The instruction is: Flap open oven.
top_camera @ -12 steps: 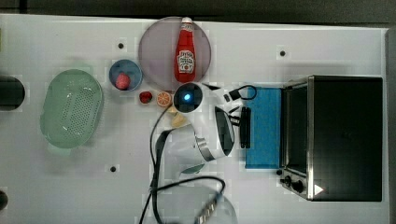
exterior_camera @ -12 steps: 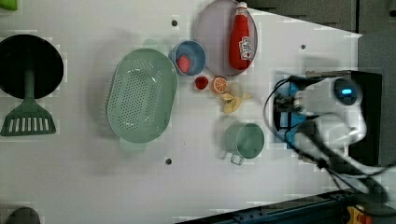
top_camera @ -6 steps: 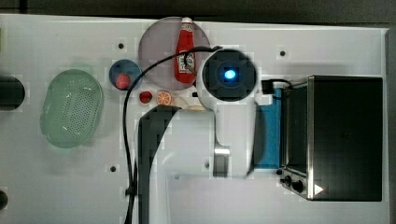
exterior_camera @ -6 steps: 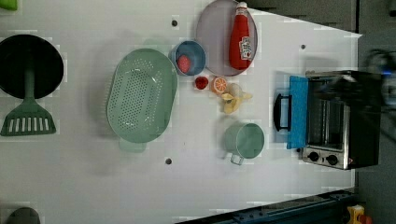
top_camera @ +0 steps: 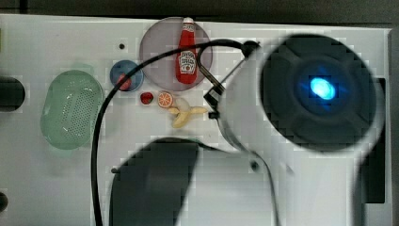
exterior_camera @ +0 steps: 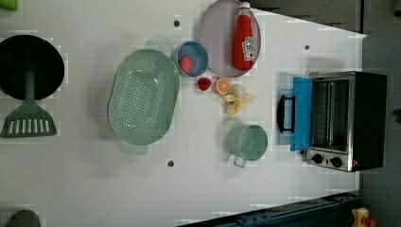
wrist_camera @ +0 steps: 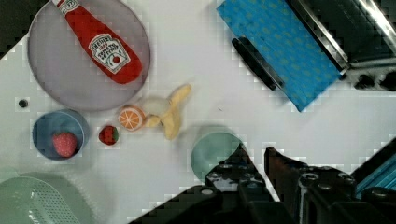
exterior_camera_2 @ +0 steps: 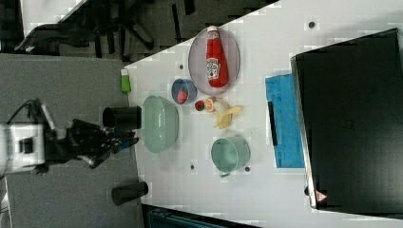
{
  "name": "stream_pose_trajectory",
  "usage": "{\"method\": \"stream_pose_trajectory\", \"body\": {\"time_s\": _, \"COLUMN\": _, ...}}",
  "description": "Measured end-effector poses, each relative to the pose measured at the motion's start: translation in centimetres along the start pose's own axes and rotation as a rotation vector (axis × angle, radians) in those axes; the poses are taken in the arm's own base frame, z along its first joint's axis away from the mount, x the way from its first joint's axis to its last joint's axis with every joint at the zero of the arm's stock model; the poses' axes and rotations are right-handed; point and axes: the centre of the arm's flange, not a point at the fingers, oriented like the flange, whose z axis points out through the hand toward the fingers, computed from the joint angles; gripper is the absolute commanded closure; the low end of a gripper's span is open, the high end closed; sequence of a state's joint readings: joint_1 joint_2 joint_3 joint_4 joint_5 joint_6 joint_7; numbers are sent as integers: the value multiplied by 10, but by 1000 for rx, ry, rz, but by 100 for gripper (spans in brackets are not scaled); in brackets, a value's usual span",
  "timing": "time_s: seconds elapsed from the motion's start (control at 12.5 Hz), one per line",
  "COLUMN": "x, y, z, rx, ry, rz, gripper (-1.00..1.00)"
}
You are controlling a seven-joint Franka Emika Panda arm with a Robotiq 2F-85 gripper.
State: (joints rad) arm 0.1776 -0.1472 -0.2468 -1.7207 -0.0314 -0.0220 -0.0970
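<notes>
Oven (exterior_camera: 347,120): door (exterior_camera: 301,113) already hangs flapped down, its blue glass lying flat toward the bench (exterior_camera: 189,189) with the dark bar handle (exterior_camera: 282,113) at its outer edge; racks inside are exposed, so the task looks done.
Gripper (wrist_camera: 254,158): in the wrist view its two dark fingers stand slightly spread with a narrow gap and nothing between them; it is high above the bench, well apart from the oven door, which lies ahead of and beyond the fingertips.
Arm (top_camera: 301,122): looms large in the top view and covers the oven there, which I judge means it is raised clear of the door.
Mug (exterior_camera: 247,141): pale green, directly under the fingertips in the wrist view, between the gripper and the fruit.
Banana (wrist_camera: 173,114): beyond the mug from the gripper, beside an orange slice (wrist_camera: 130,117) and a strawberry (wrist_camera: 108,135).
Ketchup bottle (wrist_camera: 100,42): lies on a grey plate (wrist_camera: 56,84), far from the gripper.
Colander (exterior_camera: 142,97): well apart, clear of any path to the oven.
</notes>
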Motion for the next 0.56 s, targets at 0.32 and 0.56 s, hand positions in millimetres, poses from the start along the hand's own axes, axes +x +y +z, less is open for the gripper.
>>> {"method": "stream_pose_trajectory", "body": {"time_s": 0.32, "x": 13, "y": 11, "z": -6, "rx": 16, "ry": 13, "rz": 37, "gripper": 65}}
{"method": "stream_pose_trajectory", "body": {"time_s": 0.56, "x": 18, "y": -5, "z": 29, "rx": -36, "ry": -34, "rz": 28, "gripper": 65}}
